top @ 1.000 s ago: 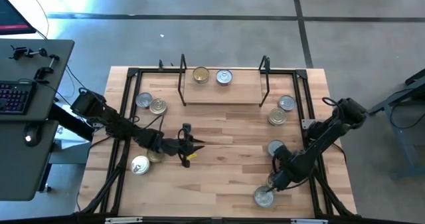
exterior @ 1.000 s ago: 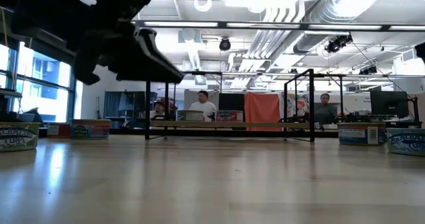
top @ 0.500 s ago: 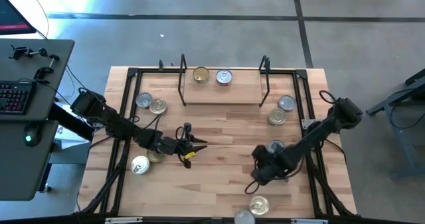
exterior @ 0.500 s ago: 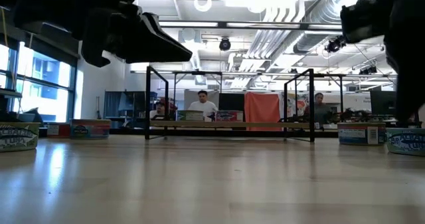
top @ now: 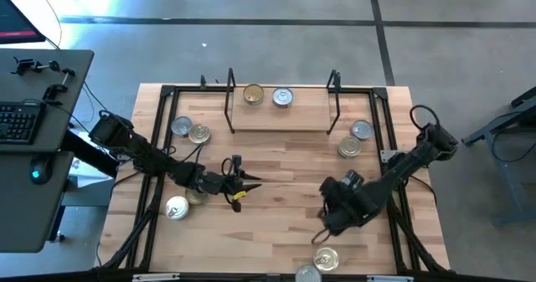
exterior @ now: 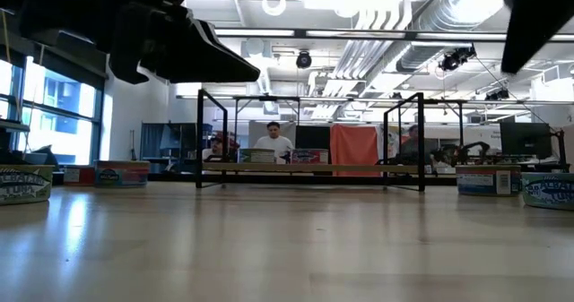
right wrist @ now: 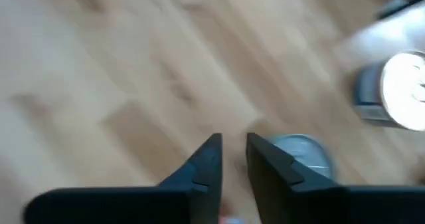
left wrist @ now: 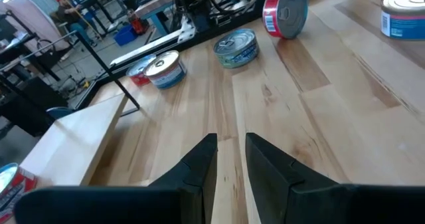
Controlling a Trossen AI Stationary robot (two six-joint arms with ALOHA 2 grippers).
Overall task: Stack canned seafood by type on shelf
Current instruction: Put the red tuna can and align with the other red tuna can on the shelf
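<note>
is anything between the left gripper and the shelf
Nothing visible blocks it. In the high view the left gripper hangs empty over bare tabletop, and only open wood lies between it and the shelf. The two cans on the shelf sit toward its back.

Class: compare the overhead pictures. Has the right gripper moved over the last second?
Yes. The right gripper has left the tin near the table's front edge and shifted toward the table's middle, away from that edge.
</note>
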